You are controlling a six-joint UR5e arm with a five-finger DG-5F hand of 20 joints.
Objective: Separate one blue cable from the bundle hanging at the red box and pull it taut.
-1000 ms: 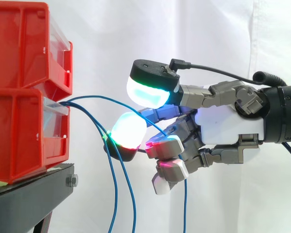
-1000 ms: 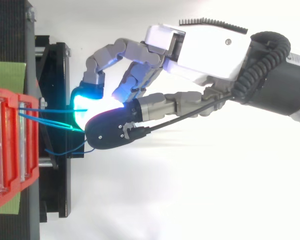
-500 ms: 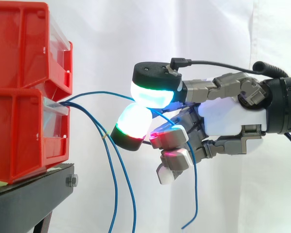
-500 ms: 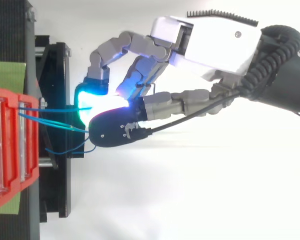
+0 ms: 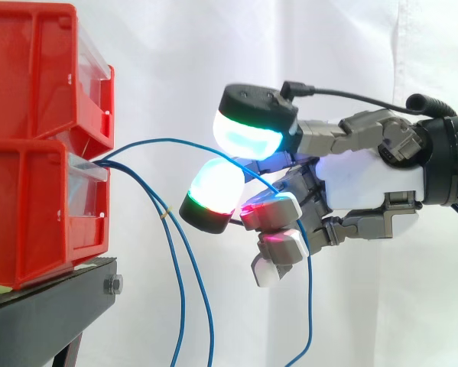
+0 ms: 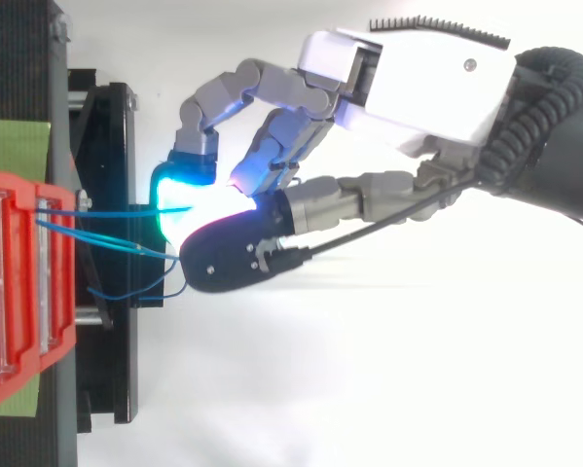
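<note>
Hand, grey-and-white robotic: fingers curled, glowing pads pinching one thin blue cable, drawn aside from the other hanging blue cables at stacked red plastic bins. Held cable arcs slack, apparently pending the tautening pull.

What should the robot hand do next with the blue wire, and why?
Probably pull slowly away from the red box. The hand has one blue cable caught between its fingers, but that cable bows in an arc from the box, so it is not yet taut. The other two cables hang loose beside the box.
</note>
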